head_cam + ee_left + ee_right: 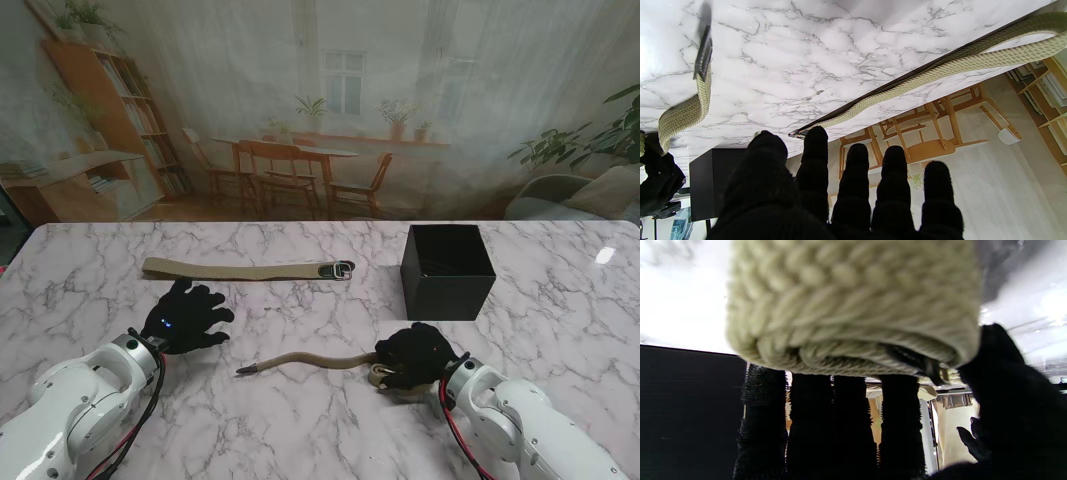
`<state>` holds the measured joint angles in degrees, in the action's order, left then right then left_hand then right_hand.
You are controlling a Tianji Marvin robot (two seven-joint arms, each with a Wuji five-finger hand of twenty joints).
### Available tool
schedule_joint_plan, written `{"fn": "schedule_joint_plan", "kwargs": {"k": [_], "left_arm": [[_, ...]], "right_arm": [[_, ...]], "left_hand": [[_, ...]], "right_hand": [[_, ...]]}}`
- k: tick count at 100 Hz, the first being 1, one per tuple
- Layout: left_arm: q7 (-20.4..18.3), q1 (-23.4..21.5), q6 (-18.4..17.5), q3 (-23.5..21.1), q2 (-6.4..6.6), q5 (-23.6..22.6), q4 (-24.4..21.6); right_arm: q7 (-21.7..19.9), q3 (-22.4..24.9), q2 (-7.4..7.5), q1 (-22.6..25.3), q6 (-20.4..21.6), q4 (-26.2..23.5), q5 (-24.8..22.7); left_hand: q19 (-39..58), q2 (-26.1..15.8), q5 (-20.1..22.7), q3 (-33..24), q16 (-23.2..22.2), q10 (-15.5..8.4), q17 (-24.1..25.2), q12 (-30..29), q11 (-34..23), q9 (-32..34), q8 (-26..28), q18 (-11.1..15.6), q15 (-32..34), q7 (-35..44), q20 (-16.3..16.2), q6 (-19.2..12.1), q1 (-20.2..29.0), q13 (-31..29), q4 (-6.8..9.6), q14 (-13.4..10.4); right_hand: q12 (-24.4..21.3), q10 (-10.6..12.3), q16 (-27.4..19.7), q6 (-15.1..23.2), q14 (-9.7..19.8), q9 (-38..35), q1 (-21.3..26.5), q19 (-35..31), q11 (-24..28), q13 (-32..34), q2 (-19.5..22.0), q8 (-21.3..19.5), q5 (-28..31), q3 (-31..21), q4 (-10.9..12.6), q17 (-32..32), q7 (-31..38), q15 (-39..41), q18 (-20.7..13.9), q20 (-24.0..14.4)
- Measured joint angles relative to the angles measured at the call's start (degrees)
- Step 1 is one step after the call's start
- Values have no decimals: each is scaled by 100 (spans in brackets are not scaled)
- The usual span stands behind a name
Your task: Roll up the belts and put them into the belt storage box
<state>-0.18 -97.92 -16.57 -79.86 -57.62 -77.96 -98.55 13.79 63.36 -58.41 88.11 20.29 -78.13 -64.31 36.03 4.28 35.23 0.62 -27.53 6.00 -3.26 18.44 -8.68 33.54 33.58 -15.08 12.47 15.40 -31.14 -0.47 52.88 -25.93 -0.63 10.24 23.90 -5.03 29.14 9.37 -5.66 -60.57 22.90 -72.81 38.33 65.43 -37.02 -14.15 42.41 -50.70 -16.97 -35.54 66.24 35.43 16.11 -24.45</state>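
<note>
R hand [415, 357] on belt [310, 362]; box [447, 270] empty

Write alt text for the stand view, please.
The right hand is closed on the partly rolled end of a beige belt whose tail trails left across a marble table. The left hand hovers open, a second belt lies flat farther away, and a black box stands open.

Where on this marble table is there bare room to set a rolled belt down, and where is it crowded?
Bare marble lies right of the black storage box, and between the flat belt and the half-rolled belt. It is crowded around the right hand, shut on that belt's coil just in front of the box. The open left hand occupies the left.
</note>
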Motion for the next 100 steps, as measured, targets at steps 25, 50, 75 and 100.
{"fn": "schedule_joint_plan", "kwargs": {"k": [25, 50, 75, 100], "left_arm": [[0, 1, 0, 5, 0, 8, 0], [-6, 4, -2, 11, 0, 12, 1], [9, 4, -1, 12, 0, 12, 2], [12, 8, 0, 16, 0, 15, 4]], "right_arm": [[234, -100, -28, -74, 24, 142, 4], [375, -163, -30, -115, 40, 226, -47], [289, -153, -29, -115, 54, 195, -55], [106, -86, -29, -122, 222, 163, -3]], "left_hand": [[0, 0, 0, 0, 0, 0, 1, 0, 0, 0, 0, 0, 0, 0, 0, 0, 0, 0, 0, 0], [-1, 0, 0, 0, 0, 0, 1, 0, 0, 0, 0, 0, 0, 0, 0, 0, 0, 0, 0, 0], [-61, 0, 0, 0, 0, 0, 3, 0, 0, 0, 0, -1, 0, 0, 0, 0, 0, 0, 0, 0], [-62, -1, 0, 0, 0, 0, 3, 0, 0, 0, 0, -1, 0, 0, 0, 0, 0, 0, 0, 0]], "right_hand": [[34, 180, 173, 157, 163, -837, 448, -275, 32, 583, 356, -12, -1319, -214, 136, -317, -1790, 427, -132, -6], [33, -155, 301, 1126, 35, -1121, 652, -302, 33, 737, 805, 60, -3158, -219, 548, -495, -2630, 1214, -54, -4], [33, -371, 165, 1562, -99, -1125, 909, -188, 33, 786, 1103, 88, -285, -86, 557, -306, -2138, 1268, 88, 54], [-167, -361, 193, 1117, -109, -1199, 304, -7, -407, 835, 882, 781, 178, -358, 164, -305, -1543, 408, -184, 19]]}}
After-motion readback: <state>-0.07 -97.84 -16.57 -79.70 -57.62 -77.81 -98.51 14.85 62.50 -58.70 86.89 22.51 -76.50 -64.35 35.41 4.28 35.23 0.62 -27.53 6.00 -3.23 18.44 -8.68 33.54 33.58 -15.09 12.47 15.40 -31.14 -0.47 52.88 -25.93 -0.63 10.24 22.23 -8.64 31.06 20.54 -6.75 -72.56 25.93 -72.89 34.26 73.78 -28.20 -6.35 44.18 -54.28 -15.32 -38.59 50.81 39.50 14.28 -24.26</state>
